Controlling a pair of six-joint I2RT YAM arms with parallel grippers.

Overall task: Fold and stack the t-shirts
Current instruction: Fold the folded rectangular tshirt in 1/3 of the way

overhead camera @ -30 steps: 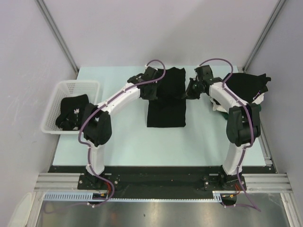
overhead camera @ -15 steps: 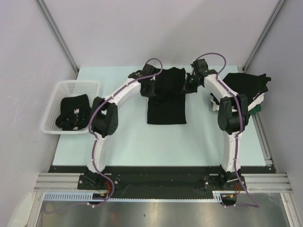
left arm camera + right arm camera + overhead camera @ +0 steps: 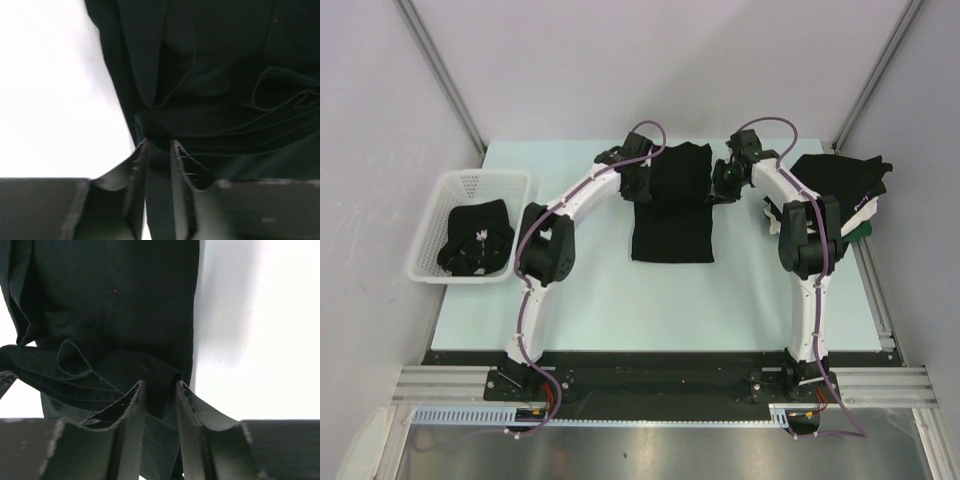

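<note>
Now opening slightly, the left gripper (image 3: pixel 159 145) and right gripper (image 3: pixel 160 385) are at opposite sides of the black t-shirt (image 3: pixel 670 235), which lies at the far middle of the worktop (image 3: pixel 620 310).
Since a second ago both elbows have drawn in toward the middle, while the grippers have barely shifted. At left, the white basket (image 3: pixel 485 177) holds a crumpled black shirt (image 3: pixel 470 222) with a small pale mark. Folds of cloth sit between each gripper's fingers. At far right, a pile of black, white and green shirts (image 3: pixel 835 180) is partly hidden by the right arm.
</note>
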